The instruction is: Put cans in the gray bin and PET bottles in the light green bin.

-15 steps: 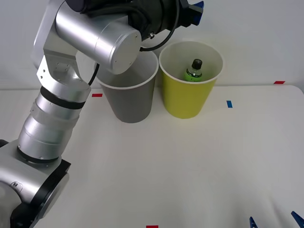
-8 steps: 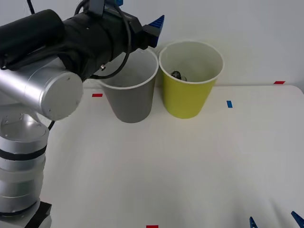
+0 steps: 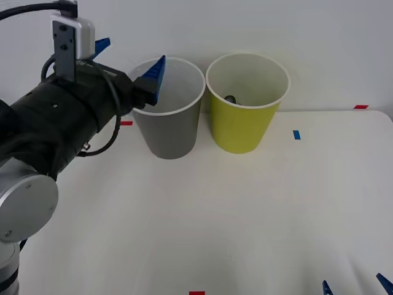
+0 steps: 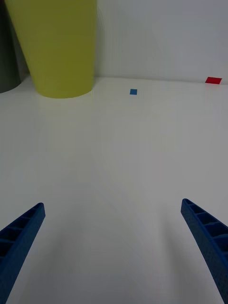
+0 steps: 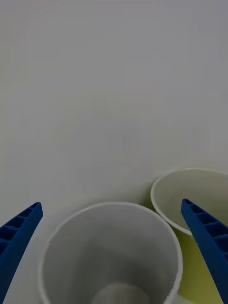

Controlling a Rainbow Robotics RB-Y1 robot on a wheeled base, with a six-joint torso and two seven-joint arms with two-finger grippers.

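The gray bin [image 3: 167, 126] and the light green bin [image 3: 244, 126] stand side by side at the back of the white table. Low inside the light green bin a small dark part of the PET bottle [image 3: 230, 98] shows. Cans are out of view. My left gripper [image 3: 134, 52] hangs open and empty above and left of the gray bin's rim. From its wrist I look down into the gray bin [image 5: 109, 247], with the light green bin [image 5: 194, 199] beside it. My right gripper [image 3: 354, 286] rests open at the near right edge, far from the light green bin [image 4: 57, 47].
A white wall rises right behind the bins. Red tape marks [image 3: 125, 123] [image 3: 361, 106] and a blue mark [image 3: 296, 134] lie on the table [image 3: 215, 215]. The left arm's black forearm [image 3: 55, 123] fills the left side.
The left arm has swung from above the bins back to the left and lower, gripper open. The bottle has dropped deeper into the light green bin.
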